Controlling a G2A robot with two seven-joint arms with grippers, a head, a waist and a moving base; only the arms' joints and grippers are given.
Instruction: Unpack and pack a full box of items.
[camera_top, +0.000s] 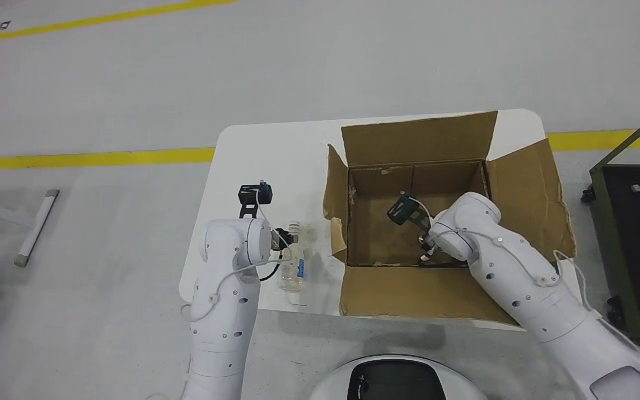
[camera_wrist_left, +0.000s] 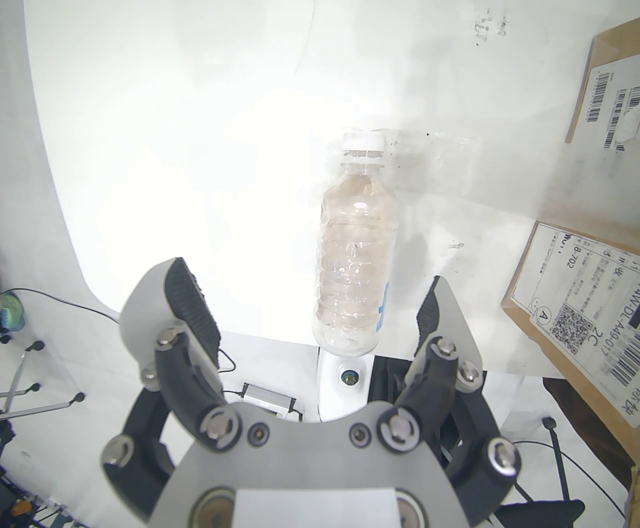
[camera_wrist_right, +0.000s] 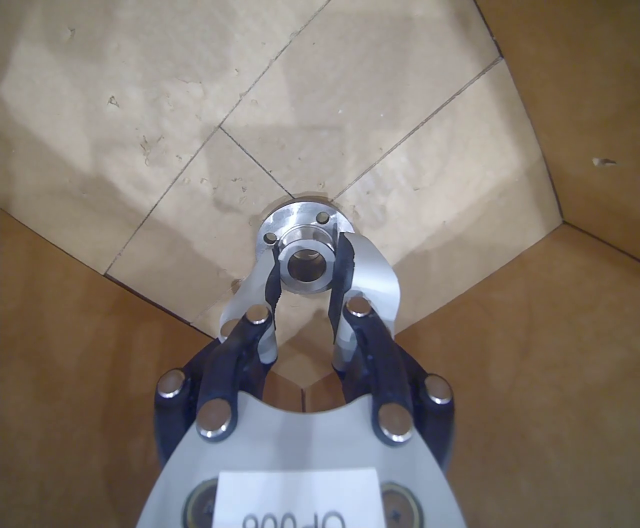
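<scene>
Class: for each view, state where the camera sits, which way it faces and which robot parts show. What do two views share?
Top: above the arms, facing down at table, box; both arms show.
Left wrist: on wrist, facing bottle; open left gripper shows.
Right wrist: inside box, facing its floor; right gripper clamps flange.
Shared: top and left wrist both show bottle.

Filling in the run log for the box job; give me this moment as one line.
left gripper: open, by bottle lying on table | right gripper: inside box, shut on metal flange
</scene>
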